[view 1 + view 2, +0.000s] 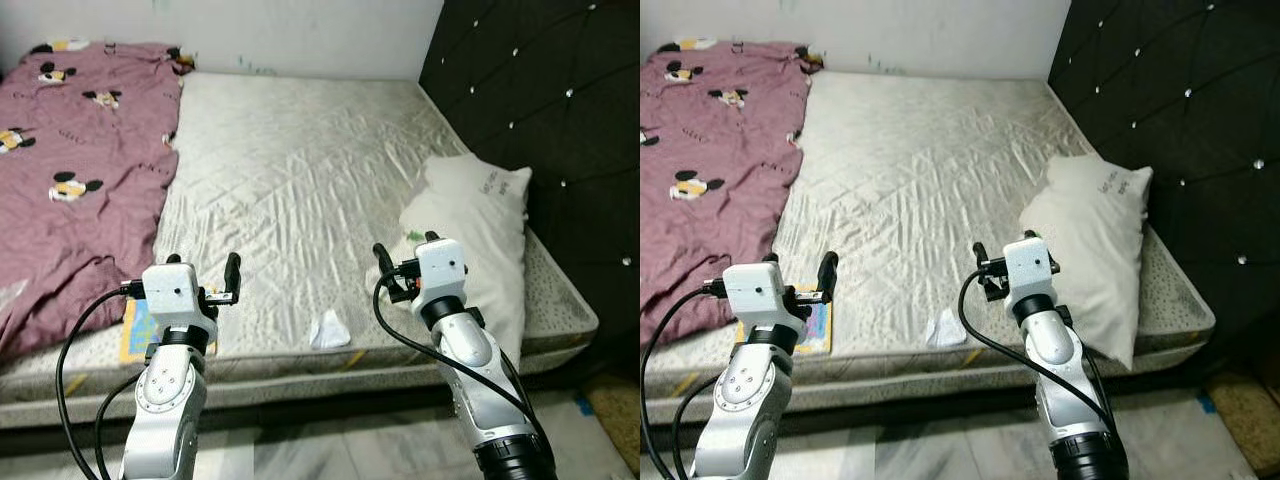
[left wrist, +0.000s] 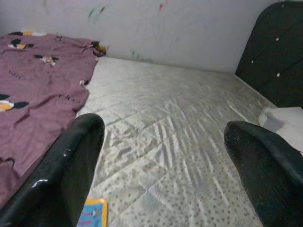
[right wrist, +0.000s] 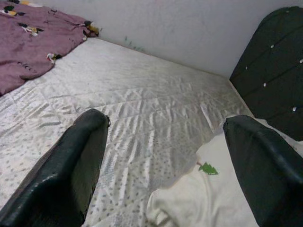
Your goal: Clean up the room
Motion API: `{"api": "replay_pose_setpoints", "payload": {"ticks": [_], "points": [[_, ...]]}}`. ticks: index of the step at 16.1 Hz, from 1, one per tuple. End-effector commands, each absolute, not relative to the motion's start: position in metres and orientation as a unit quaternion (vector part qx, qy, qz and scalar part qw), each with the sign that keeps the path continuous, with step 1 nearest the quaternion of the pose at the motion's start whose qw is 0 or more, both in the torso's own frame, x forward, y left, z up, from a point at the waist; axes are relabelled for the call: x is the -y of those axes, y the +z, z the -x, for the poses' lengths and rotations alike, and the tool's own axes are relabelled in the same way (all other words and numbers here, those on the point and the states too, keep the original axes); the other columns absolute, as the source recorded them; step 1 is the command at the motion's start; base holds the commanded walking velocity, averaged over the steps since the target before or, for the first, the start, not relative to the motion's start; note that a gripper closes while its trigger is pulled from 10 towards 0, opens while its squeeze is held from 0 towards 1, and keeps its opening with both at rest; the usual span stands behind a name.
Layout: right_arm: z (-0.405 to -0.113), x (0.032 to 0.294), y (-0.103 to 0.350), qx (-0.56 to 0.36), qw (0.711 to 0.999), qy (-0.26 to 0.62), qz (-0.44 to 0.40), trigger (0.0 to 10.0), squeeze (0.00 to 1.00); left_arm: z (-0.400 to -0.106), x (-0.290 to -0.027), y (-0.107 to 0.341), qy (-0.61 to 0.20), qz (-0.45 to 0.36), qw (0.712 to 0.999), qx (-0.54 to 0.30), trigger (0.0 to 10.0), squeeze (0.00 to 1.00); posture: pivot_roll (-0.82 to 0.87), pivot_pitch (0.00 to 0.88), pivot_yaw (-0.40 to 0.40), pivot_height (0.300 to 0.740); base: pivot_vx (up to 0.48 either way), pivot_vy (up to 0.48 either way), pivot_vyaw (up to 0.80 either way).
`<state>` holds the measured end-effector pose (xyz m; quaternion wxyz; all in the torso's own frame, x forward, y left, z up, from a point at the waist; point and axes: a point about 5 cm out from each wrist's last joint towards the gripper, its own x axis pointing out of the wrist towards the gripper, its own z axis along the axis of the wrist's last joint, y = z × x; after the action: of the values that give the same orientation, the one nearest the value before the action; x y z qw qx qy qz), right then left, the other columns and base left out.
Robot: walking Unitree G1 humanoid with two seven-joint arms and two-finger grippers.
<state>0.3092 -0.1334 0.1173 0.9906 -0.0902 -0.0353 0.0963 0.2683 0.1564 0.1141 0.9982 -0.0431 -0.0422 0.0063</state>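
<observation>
A bed [image 1: 300, 170] with a bare, silvery quilted mattress is filling the space between a pale wall and a black tufted headboard [image 1: 560, 110] on the right. A maroon blanket [image 1: 70, 160] printed with cartoon mice is lying across its left side. A white pillow [image 1: 480, 240] is resting against the right edge by the headboard. A crumpled white tissue [image 1: 330, 330] is sitting near the front edge, and a colourful booklet [image 1: 812, 325] is lying at the front left, beside the blanket.

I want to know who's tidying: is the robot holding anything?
No. The left gripper and the right gripper are open, with nothing in them, over the bed.
</observation>
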Motion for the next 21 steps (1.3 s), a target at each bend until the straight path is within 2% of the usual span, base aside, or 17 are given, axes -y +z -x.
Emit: {"api": "replay_pose_setpoints", "payload": {"ticks": [1,10,12,15,21], "points": [[-0.3114,0.1347,0.118,0.036,0.991,0.092,0.092,10.0,0.0,-0.2683,-0.1543,0.1149,-0.001,0.042,0.998,0.044,10.0,0.0,-0.02,0.063,-0.111,0.74,0.262,0.0,0.0],[-0.3127,0.1405,0.1101,0.012,0.988,0.065,0.14,10.0,0.0,-0.2689,-0.1523,0.1148,-0.009,0.041,0.998,0.045,10.0,0.0,-0.02,0.058,-0.11,0.74,0.028,0.0,0.0],[-0.3123,0.1372,0.1108,0.015,0.986,0.069,0.153,10.0,0.0,-0.2683,-0.1526,0.1141,-0.009,0.042,0.998,0.045,10.0,0.0,-0.02,0.05,-0.113,0.74,0.294,0.0,0.0],[-0.3159,0.1413,0.1118,0.012,0.991,0.059,0.123,10.0,0.0,-0.27,-0.1522,0.1132,-0.007,0.044,0.998,0.045,10.0,0.0,-0.02,0.04,-0.11,0.74,0.324,0.0,0.0],[-0.319,0.1404,0.1161,0.029,0.98,0.047,0.194,10.0,0.0,-0.2735,-0.1513,0.1147,-0.012,0.049,0.998,0.048,10.0,0.0,-0.03,0.035,-0.101,0.74,0.324,0.0,0.0]]}}
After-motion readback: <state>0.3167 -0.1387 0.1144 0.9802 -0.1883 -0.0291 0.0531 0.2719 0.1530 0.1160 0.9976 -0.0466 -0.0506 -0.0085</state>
